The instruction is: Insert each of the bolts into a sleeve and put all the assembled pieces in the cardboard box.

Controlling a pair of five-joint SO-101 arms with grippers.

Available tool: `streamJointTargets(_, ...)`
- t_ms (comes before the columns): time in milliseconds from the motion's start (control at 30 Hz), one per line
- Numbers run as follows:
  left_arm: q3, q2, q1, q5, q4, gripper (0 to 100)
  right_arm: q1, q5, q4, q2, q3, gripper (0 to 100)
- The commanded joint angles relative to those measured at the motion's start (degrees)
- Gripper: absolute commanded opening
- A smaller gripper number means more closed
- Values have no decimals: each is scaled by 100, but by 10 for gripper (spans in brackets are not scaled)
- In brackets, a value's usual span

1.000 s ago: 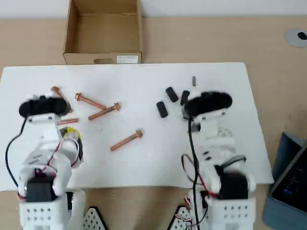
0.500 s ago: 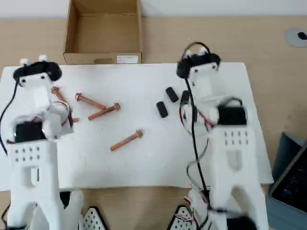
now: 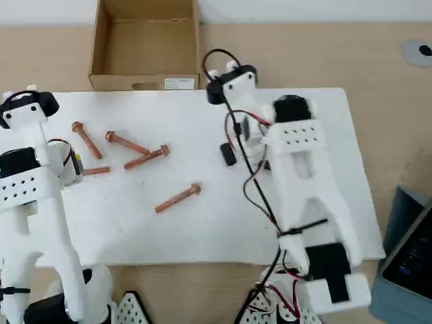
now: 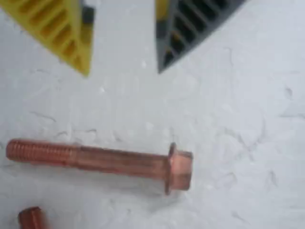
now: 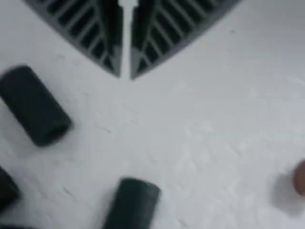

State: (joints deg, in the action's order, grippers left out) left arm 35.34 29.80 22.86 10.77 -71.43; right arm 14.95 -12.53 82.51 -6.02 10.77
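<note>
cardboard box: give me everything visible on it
The box is plain brown cardboard, upright and open at the top, with nothing visible inside. A white label sits on its near wall. It stands on the wooden table at the far edge of the white mat. Nothing else touches it.

White arms point(image 3: 300, 169) with black motors point(image 3: 329, 260) and black cables point(image 3: 260, 209)

bolt point(image 4: 29, 217) cut by the edge, sleeve point(image 5: 132, 204) cropped too (end unseen), another sleeve point(image 5: 5, 190) barely showing
</note>
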Motion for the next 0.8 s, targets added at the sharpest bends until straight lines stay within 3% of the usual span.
streamJointTargets(0, -264, 4, 44, 35, 0, 106, 233, 273, 18, 391, -505, 42)
streamJointTargets(167, -264, -4, 26, 35, 0, 107, 233, 607, 9, 1130, -1007, 161)
streamJointTargets(767, -255, -4, 18, 35, -35, 107, 699, 677, -97, 2695, -2035, 166)
